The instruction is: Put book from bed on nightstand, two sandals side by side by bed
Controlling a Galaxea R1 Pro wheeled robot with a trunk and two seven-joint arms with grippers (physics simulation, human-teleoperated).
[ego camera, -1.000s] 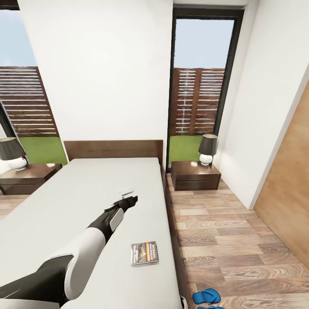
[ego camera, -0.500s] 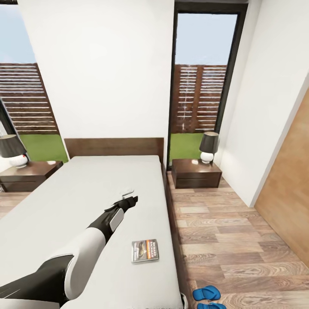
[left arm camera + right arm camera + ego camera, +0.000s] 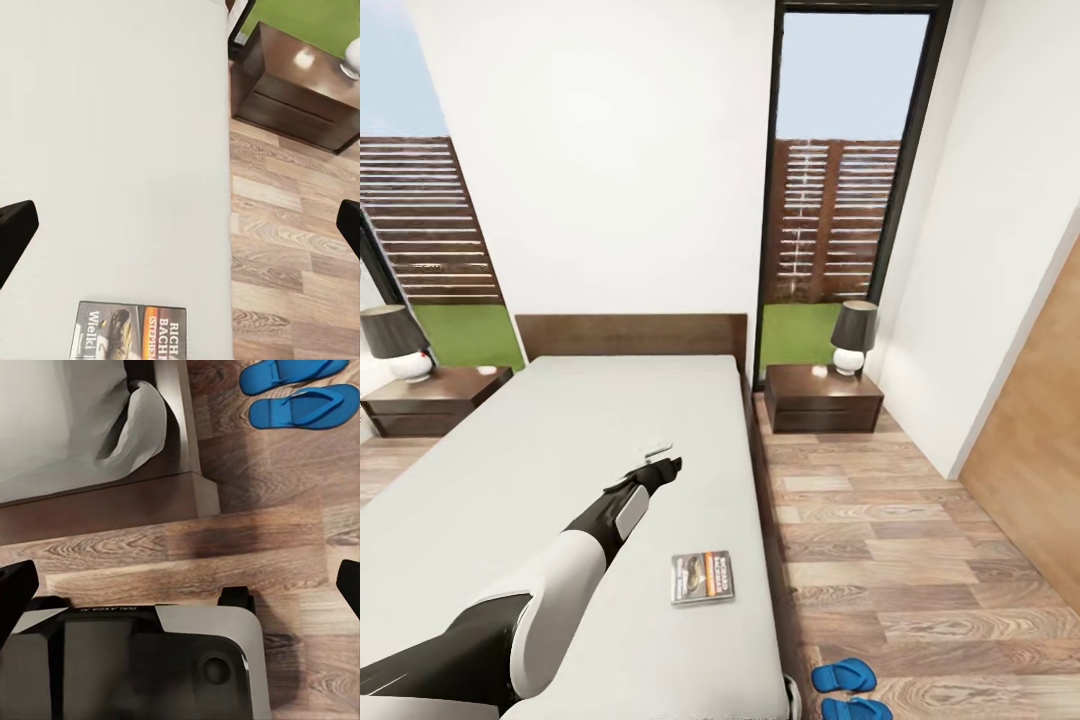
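Note:
The book lies flat on the bed's white mattress, near its right edge. My left gripper hovers over the mattress beyond the book, open and empty. In the left wrist view the book sits below the gap of the left gripper, whose fingertips stand far apart. Two blue sandals lie side by side on the floor by the bed's near right corner. The right gripper hangs open above the floor, with the sandals beyond it.
A dark nightstand with a lamp stands right of the headboard; another nightstand with a lamp stands left. Wood floor runs between the bed and a wooden door. My base is close to the bed corner.
The whole head view has shifted: bed, nightstands and window sit slightly differently, so the camera moved. The left arm keeps its pose and the book lies where it was.

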